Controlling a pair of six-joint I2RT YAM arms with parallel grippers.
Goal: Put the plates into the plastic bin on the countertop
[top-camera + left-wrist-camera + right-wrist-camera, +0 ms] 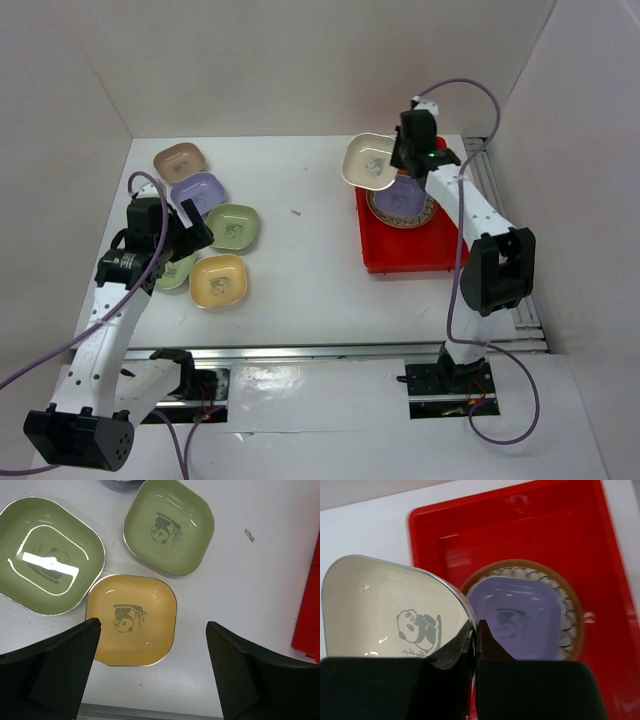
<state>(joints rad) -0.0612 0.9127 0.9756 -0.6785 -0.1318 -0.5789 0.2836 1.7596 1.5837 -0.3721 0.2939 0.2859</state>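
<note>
My right gripper (402, 160) is shut on the rim of a cream plate (368, 161) with a panda print, held above the far left corner of the red bin (400, 255); it also shows in the right wrist view (385, 610). In the bin a lavender plate (517, 617) lies on the round brown lattice plate (572, 615). My left gripper (152, 665) is open and empty above the white countertop, to the back left of a yellow plate (131, 619). Two green plates (169, 525) (47, 555) lie beyond it. A lavender plate (197, 190) and a pinkish-brown plate (179, 159) lie farther back.
White walls bound the countertop (300, 260) at the back and sides. A small dark speck (296, 212) lies mid-table. A metal rail (340, 350) runs along the near edge. The red bin's edge (307, 625) shows at the right of the left wrist view.
</note>
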